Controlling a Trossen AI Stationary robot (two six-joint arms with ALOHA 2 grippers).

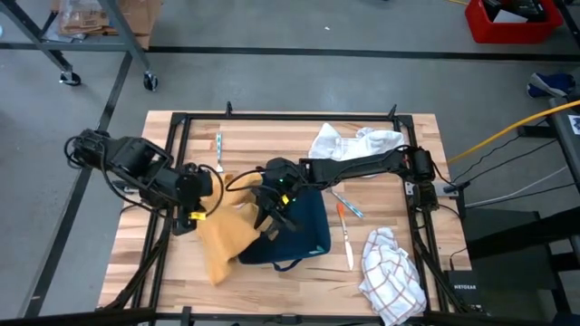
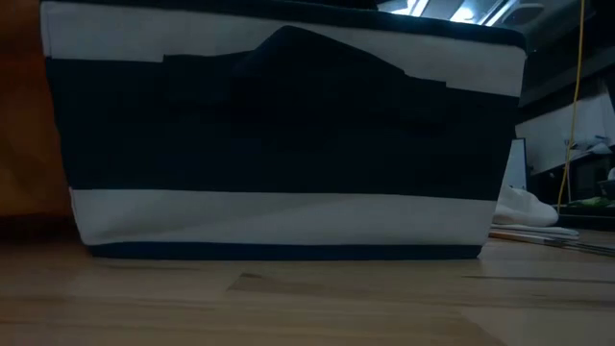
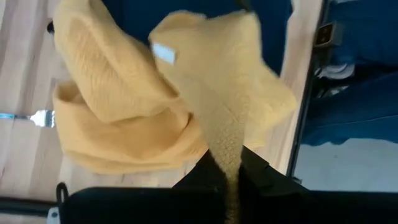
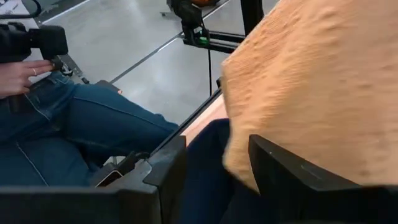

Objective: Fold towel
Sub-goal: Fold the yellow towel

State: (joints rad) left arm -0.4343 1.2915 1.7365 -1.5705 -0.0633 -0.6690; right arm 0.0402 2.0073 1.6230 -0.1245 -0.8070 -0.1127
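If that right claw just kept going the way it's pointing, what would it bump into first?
Most likely the yellow towel: it hangs right ahead of the open right gripper, partly over one finger. Depth is hard to judge, but nothing looks nearer.

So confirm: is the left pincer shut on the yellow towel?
Yes, the left pincer pinches a strip of the yellow towel between its closed fingers.

Two dark fingers [image 4: 165, 177] of the right gripper [image 4: 214, 180] stand apart at the near edge, with a gap between them. A yellow towel [image 4: 311, 81] with a coarse weave hangs in front of one finger and partly into that gap, over dark blue fabric [image 4: 205, 162]. Beyond lies grey floor [image 4: 137, 43], a black metal frame [image 4: 214, 38], and a seated person in blue jeans [image 4: 74, 124] whose hand [image 4: 22, 74] rests by a dark device [image 4: 34, 40].
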